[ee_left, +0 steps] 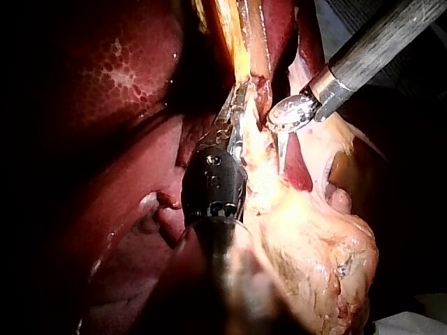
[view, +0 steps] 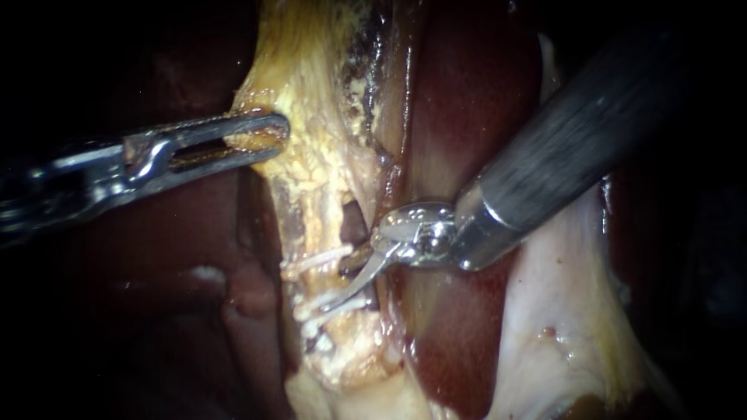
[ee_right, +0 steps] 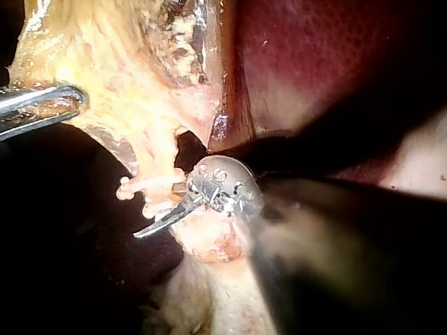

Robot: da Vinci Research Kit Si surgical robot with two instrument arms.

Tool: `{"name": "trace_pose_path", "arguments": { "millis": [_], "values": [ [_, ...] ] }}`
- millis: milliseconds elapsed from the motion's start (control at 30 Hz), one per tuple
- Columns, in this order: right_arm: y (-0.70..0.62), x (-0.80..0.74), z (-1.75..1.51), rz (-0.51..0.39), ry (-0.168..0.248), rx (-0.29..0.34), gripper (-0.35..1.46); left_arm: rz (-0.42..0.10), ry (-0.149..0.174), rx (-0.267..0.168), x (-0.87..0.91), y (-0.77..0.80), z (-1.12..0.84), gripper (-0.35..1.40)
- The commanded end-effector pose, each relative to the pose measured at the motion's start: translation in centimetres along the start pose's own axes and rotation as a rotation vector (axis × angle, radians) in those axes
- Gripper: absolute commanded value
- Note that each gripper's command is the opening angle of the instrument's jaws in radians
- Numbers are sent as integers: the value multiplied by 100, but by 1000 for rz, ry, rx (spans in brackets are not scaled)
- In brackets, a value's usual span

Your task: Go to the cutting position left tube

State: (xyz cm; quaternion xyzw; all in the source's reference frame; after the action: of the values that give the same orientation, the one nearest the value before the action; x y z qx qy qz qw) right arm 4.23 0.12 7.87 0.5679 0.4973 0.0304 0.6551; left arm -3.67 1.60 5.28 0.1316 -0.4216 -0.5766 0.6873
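Note:
The left tube [view: 317,286] is a pale yellow strand running down from the gallbladder [view: 311,93], left of a dark window in the tissue. Two white clips cross it, one upper [view: 313,260] and one lower [view: 333,309]. My right instrument [view: 342,284] ends in thin blades that are open, reaching from the window side across the tube between the two clips; the long lower blade [ee_right: 162,222] lies over the lower clip. My left instrument [view: 268,136] is shut on the gallbladder's yellow edge, holding it up and to the left.
Dark red liver [view: 467,93] lies behind and to the right of the tube. Pale membrane [view: 560,311] spreads under my right instrument's shaft. In the left wrist view my left instrument [ee_left: 236,112] sits close beside the right one's wrist [ee_left: 290,115].

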Motion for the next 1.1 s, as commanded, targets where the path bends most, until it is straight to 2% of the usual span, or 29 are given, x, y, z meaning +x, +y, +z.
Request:
{"name": "trace_pose_path", "arguments": {
  "millis": [33, 233, 467, 833, 1100],
  "values": [
    [1, -1, 4, 0, 7, 14, 130, -1, 0, -1, 0, 1, 1, -35],
    [3, 5, 15, 4, 50, 57, 128, 0, -2, -6, -1, 9, 6, -35],
    [11, 11, 19, 13, 82, 68, 128, -1, -3, -7, -1, 9, 8, -35],
    [19, 13, 21, 98, 99, 44, 128, -1, -3, -8, -1, 8, 9, -35],
    [23, 12, 26, 108, 103, 40, 128, -1, -3, -8, -1, 8, 9, -35]
  ]
}}
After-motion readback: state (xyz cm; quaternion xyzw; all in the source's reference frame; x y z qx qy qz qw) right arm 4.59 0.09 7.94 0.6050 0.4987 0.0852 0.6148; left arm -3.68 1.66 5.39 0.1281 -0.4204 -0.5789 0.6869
